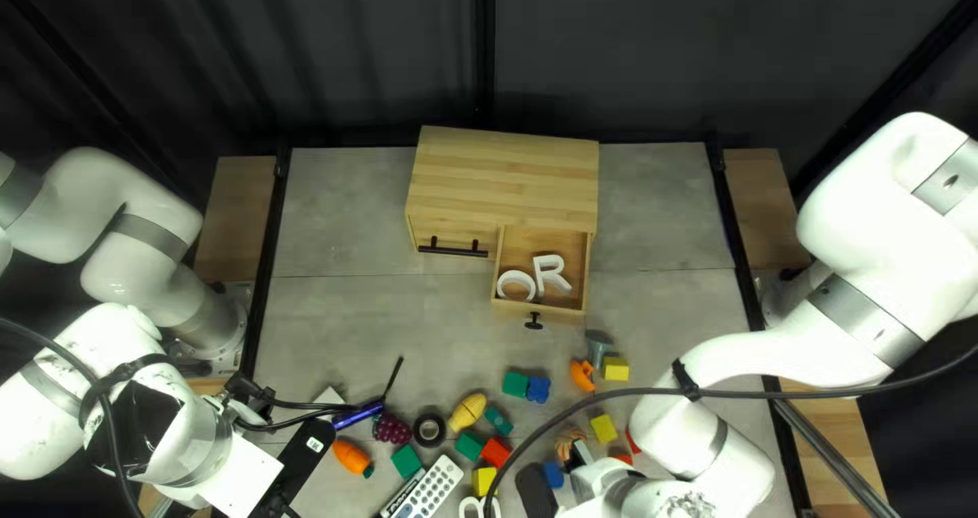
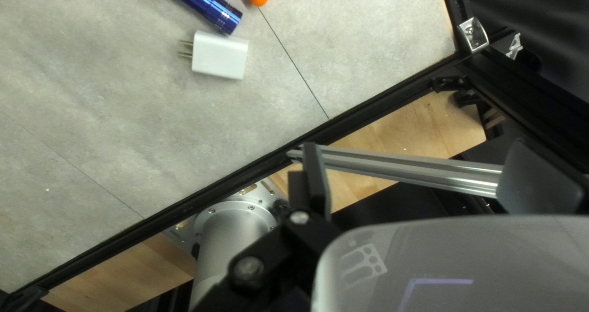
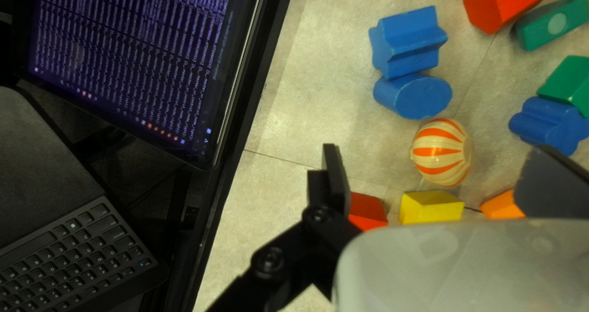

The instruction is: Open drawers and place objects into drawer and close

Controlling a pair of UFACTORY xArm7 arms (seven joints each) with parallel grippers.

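Observation:
In the top left view a wooden cabinet (image 1: 504, 177) has its right drawer (image 1: 581, 274) pulled out, with white letters O (image 1: 517, 286) and R (image 1: 551, 274) inside; the left drawer (image 1: 453, 235) is closed. My left gripper (image 1: 304, 455) is near the blue flashlight (image 1: 359, 416). Its wrist view shows the left gripper (image 2: 426, 177) open over the table edge, a white charger (image 2: 219, 55) ahead. My right gripper (image 1: 537, 489), at the bottom, is partly hidden; in its wrist view the right gripper (image 3: 442, 177) stands open above a striped ball (image 3: 440, 152) and a yellow block (image 3: 431, 207).
Between the arms lie several loose things, including a remote (image 1: 433, 485), a black tape roll (image 1: 430, 430), a carrot (image 1: 352, 458), grapes (image 1: 391, 428) and a lemon (image 1: 468, 411). Dark cables cross above the table. A screen (image 3: 129, 60) and keyboard (image 3: 73, 257) stand beyond its edge.

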